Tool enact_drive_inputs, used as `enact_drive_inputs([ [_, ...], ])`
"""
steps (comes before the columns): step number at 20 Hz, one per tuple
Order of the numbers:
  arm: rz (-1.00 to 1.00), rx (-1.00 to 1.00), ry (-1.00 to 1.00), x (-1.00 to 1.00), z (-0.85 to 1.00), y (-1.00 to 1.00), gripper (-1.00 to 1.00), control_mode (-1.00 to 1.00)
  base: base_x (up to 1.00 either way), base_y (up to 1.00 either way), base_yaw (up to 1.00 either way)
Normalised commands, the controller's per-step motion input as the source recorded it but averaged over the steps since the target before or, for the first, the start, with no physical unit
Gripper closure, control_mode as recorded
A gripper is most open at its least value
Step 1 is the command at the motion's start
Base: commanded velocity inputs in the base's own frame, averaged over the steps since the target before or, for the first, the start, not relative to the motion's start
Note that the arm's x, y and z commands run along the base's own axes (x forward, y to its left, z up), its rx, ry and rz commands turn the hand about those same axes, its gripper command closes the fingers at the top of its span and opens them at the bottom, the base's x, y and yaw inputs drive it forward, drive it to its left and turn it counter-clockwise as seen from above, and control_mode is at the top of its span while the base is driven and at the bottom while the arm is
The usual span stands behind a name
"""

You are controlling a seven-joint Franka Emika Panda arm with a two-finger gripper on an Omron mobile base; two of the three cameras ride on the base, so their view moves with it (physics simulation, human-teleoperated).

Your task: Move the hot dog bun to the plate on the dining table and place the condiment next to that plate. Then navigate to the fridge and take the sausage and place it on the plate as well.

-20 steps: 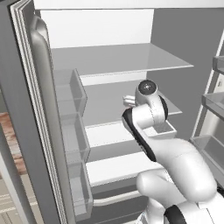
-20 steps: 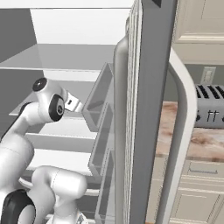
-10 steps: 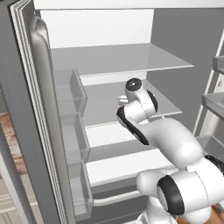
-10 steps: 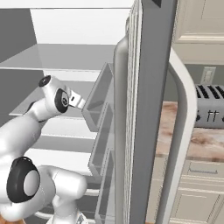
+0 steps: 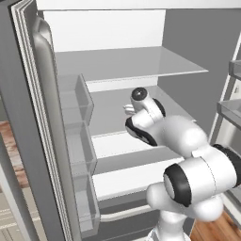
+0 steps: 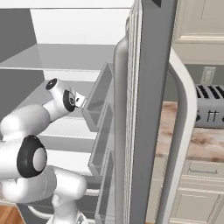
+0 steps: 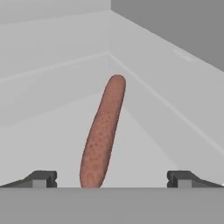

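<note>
Inside the open fridge (image 5: 117, 66), the sausage (image 7: 102, 133) is seen lying on a smooth pale shelf (image 7: 144, 148) near a back corner. The gripper (image 7: 109, 178) is held just before it, jaws spread wide and empty. The sausage is a rounded, speckled reddish cylinder; it could be rolled away if nudged off-centre.

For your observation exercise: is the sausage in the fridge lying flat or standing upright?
Lying flat. In the hand view the sausage rests lengthwise on a pale fridge shelf, between the open jaws.
</note>
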Motion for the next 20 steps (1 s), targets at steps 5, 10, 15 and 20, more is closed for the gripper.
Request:
enact_drive_inputs([
  [5, 0.0, 0.0, 0.01, 0.43, -0.13, 0.0, -1.0, -1.0, 0.0, 0.0, 0.0],
  [10, 0.0, 0.0, 0.01, 0.37, -0.16, 0.0, -1.0, -1.0, 0.0, 0.0, 0.0],
  [15, 0.0, 0.0, 0.01, 0.24, -0.25, 0.0, -1.0, -1.0, 0.0, 0.0, 0.0],
  [20, 0.0, 0.0, 0.0, 0.0, -0.38, 0.0, -1.0, -1.0, 0.0, 0.0, 0.0],
])
